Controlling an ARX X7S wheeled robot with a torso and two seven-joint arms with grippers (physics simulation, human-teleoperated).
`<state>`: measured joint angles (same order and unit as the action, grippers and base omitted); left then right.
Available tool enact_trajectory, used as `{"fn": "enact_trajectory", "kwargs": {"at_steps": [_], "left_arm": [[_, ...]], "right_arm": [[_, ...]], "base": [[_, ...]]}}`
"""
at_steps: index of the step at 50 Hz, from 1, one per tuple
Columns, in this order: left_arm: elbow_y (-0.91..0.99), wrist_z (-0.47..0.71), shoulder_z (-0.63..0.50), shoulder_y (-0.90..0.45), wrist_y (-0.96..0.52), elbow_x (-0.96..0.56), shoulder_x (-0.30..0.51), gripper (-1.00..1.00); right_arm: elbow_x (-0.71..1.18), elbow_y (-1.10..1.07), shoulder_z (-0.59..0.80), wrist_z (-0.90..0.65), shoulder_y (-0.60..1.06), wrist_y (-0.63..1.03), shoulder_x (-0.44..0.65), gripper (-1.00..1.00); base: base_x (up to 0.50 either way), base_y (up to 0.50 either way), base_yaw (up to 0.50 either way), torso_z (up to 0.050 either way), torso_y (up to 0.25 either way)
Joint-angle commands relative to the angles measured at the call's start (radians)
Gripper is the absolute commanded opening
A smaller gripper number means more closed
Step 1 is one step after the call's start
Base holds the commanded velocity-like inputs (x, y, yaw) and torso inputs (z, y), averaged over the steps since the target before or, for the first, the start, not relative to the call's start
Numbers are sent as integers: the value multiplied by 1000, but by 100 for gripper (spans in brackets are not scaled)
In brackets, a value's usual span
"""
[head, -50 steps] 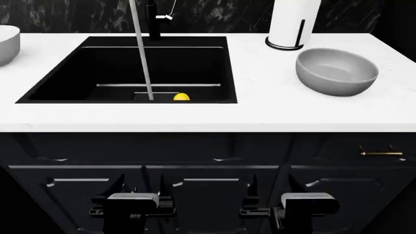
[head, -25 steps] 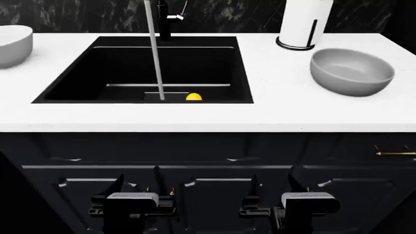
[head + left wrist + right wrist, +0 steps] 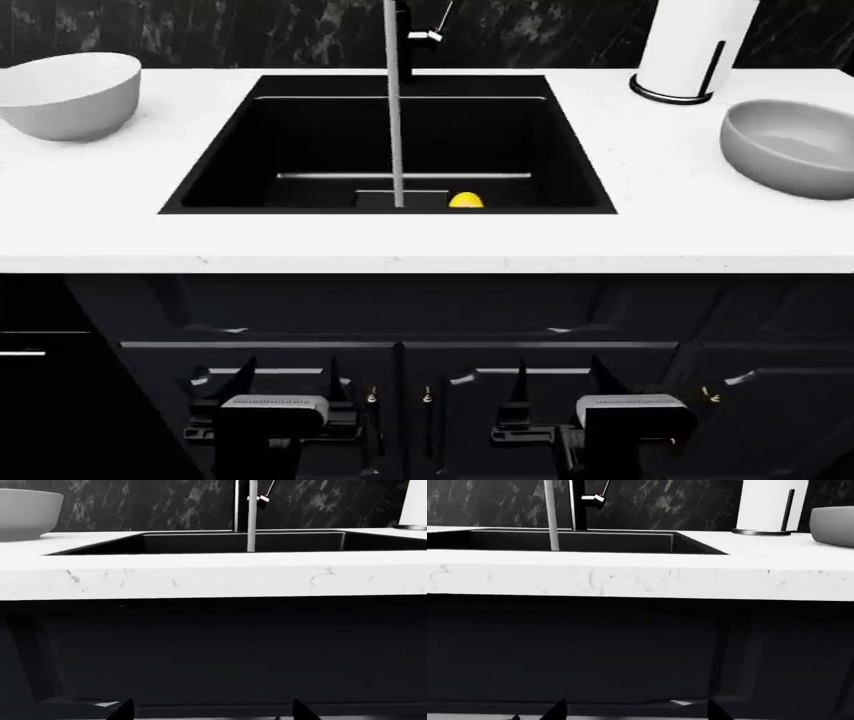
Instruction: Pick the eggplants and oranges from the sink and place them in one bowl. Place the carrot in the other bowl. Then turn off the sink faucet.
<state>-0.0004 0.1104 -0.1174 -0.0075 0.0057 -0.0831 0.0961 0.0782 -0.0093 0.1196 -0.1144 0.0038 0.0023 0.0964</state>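
The lemon [image 3: 466, 200] lies on the sink [image 3: 240, 150] floor beside the water stream; left gripper [image 3: 272, 405] and right gripper [image 3: 633, 405] hang low before the cabinet, jaws wide, empty.

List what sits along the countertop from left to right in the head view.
Pale bowl → black sink with the faucet behind it → paper towel roll → grey bowl.

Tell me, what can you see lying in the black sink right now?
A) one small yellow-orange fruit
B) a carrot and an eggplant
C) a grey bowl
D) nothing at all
A: in the head view only the lemon shows on the floor of the sink, beside the stream of water.
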Motion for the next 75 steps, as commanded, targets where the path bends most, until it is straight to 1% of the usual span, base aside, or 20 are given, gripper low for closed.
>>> {"fn": "enact_trajectory", "kwargs": {"at_steps": [1,21,27,65,68,70,75], "left_arm": [[-3,11,-15,0,5,-11,14,100],[-9,37,-41,-3,14,-10,29,100],[-10,34,-37,5,33,-25,40,100],[-8,59,-67,-1,30,-51,59,100],[2,55,-67,1,34,-63,61,100],[-4,72,-79,-4,14,-34,62,100],[24,70,-72,2,2,-60,65,100]], "right_arm": [[7,-7,14,-19,0,3,13,100],[17,3,31,-52,10,25,26,100],[28,8,33,-57,13,33,28,100],[55,14,60,-87,19,31,50,100],[57,15,62,-88,20,31,51,100],[58,14,63,-89,20,32,53,100],[60,17,66,-95,24,39,55,100]], "base": [[121,230,0,0,0],[66,52,0,0,0],[0,0,0,49,0],[0,0,0,50,0],[0,0,0,0,0],[0,0,0,0,0],[0,0,0,0,0]]}}
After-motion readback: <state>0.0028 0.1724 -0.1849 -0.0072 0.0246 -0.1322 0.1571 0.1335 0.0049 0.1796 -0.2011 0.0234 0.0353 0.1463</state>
